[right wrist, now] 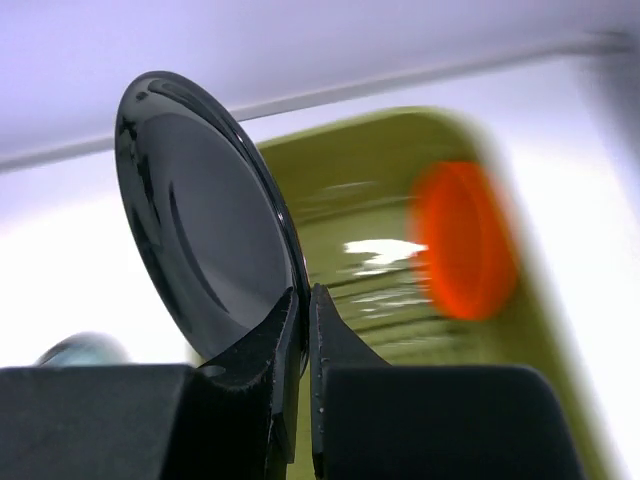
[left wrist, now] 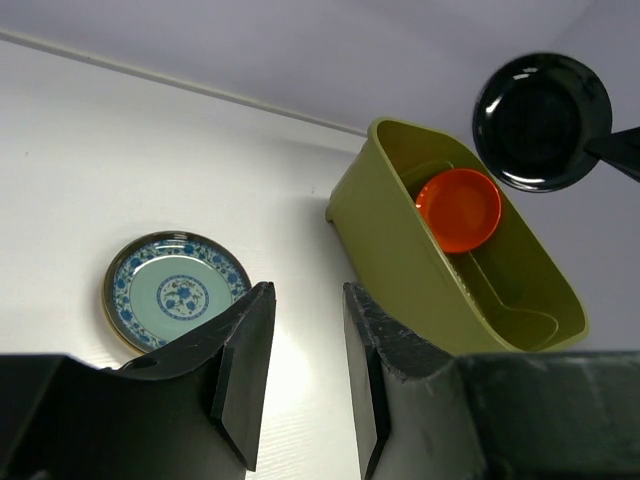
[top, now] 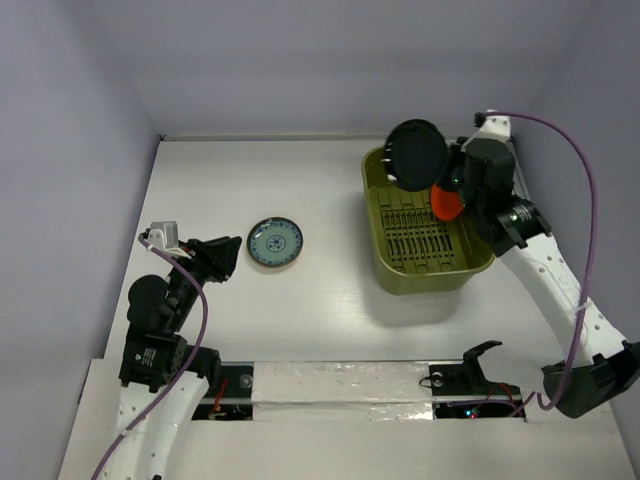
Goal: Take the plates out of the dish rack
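Note:
The olive-green dish rack [top: 400, 262] stands at the right of the table, also in the left wrist view [left wrist: 400, 250] and right wrist view [right wrist: 375, 200]. An orange-red plate [top: 447, 204] stands on edge inside it [left wrist: 459, 208] [right wrist: 465, 240]. My right gripper [top: 440, 172] is shut on the rim of a black plate [top: 417, 155] and holds it in the air above the rack's far left corner [right wrist: 205, 230] [left wrist: 541, 121]. A blue-patterned plate [top: 275, 243] lies flat on the table [left wrist: 175, 290]. My left gripper [top: 228, 256] is open and empty, just left of that plate [left wrist: 305, 300].
Grey walls close in the table on the left, back and right. A taped strip [top: 340, 385] runs along the near edge between the arm bases.

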